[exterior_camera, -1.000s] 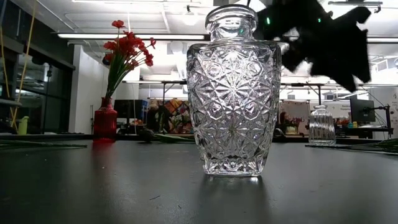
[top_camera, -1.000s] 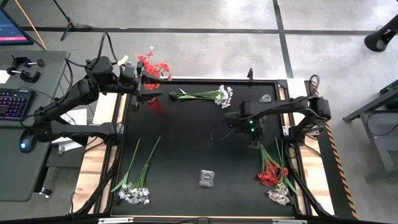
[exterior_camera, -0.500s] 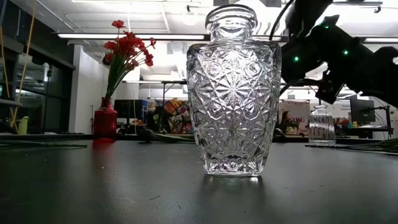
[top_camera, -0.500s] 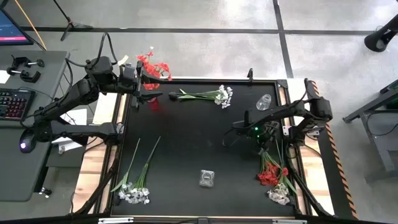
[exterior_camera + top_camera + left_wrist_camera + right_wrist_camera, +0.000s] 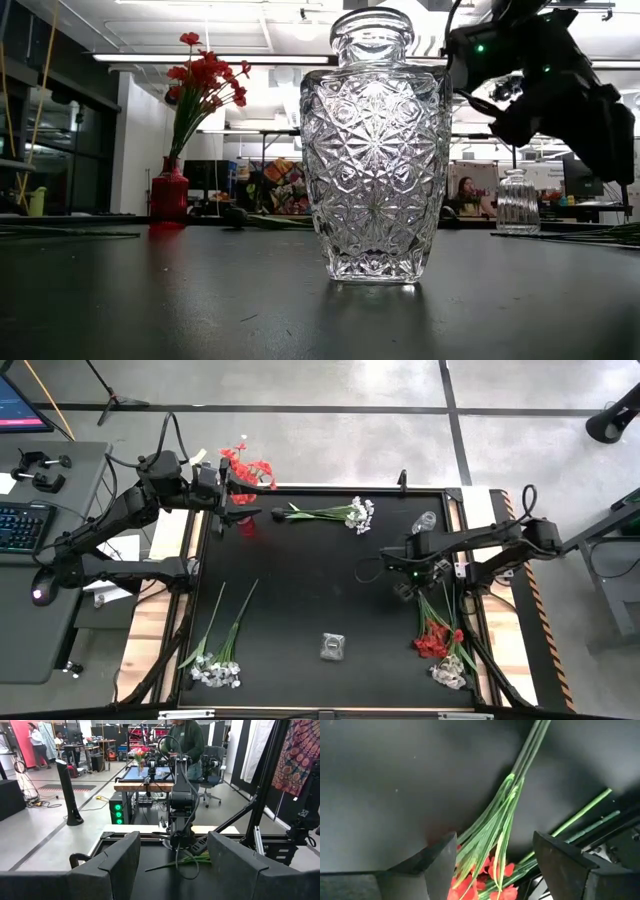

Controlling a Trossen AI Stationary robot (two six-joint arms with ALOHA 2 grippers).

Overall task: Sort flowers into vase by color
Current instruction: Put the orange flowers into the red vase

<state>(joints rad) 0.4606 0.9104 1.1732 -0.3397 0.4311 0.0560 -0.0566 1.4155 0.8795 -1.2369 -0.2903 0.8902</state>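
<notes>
1. We are seeing the right claw (image 5: pixel 402 582) hanging released over the bench (image 5: pixel 300 600), its fingers (image 5: pixel 437 865) spread above green stems.
2. The red flowers (image 5: pixel 433 640) are lying just beyond that claw, probably untouched.
3. The left claw (image 5: pixel 262 513) is waiting released beside the red vase (image 5: pixel 245 523), white flowers (image 5: pixel 357 514) just ahead.

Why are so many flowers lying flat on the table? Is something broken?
Nothing looks broken. The white-blossomed sprays, another white spray and the red-blossomed bunch lie loose on the black table, not yet in vases. Only the red glass vase holds flowers. The right hand hovers open above the red bunch.
</notes>
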